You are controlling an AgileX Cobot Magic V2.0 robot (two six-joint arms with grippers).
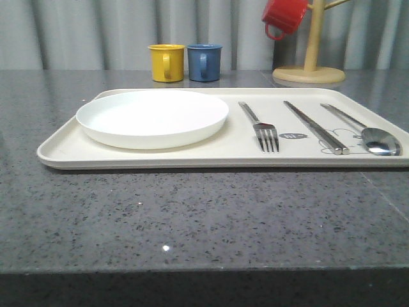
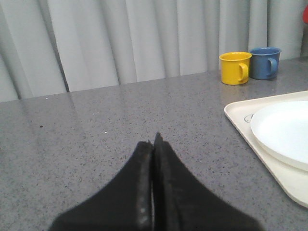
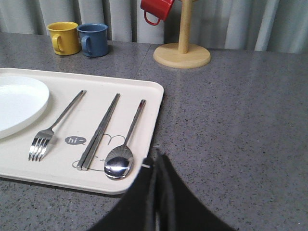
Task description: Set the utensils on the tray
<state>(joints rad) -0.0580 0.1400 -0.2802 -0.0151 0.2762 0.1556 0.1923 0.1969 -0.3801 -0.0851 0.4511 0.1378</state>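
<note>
The cream tray (image 1: pixel 160 157) lies flat on the grey table. On it, from left to right, rest the round white plate (image 1: pixel 152 118), the fork (image 1: pixel 263 128), the pair of chopsticks (image 1: pixel 315 127) and the spoon (image 1: pixel 370 134). From the right wrist, the fork (image 3: pixel 55 126), chopsticks (image 3: pixel 99 130) and spoon (image 3: pixel 124 149) lie side by side on the tray (image 3: pixel 144 86). My right gripper (image 3: pixel 157 156) is shut and empty, just off the tray's corner beside the spoon. My left gripper (image 2: pixel 154 140) is shut and empty over bare table, to the left of the tray (image 2: pixel 240 126) and plate (image 2: pixel 281 132).
A yellow mug (image 1: pixel 167 62) and a blue mug (image 1: pixel 204 62) stand behind the tray. A wooden mug stand (image 1: pixel 310 64) at the back right carries a red mug (image 1: pixel 284 16). Grey curtains close off the back.
</note>
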